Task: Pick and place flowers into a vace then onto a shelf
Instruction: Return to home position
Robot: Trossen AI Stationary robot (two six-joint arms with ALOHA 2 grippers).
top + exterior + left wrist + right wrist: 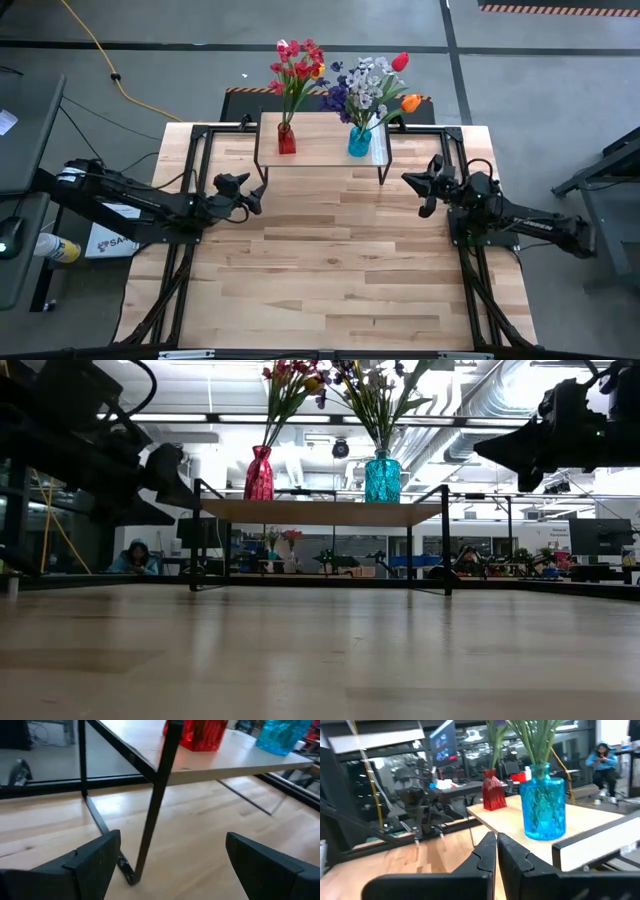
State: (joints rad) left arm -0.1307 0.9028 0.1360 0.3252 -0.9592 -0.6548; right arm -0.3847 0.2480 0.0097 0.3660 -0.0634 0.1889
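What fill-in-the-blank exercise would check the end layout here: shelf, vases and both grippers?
1. The shelf holds ____ vases.
2. The red vase stands nearer the ____ arm than the blue vase does.
3. The left gripper, beside the shelf, has its jaws ____ and holds nothing.
4. The right gripper, at the shelf's other end, has its jaws ____.

Missing words: two; left; open; shut.

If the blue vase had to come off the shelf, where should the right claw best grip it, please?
Probably around its wide body, below the narrower neck, coming in level from the right claw's end of the shelf. The blue vase stands upright near that end, flowers crowd the space above it, and the red vase stands clear on the far side.
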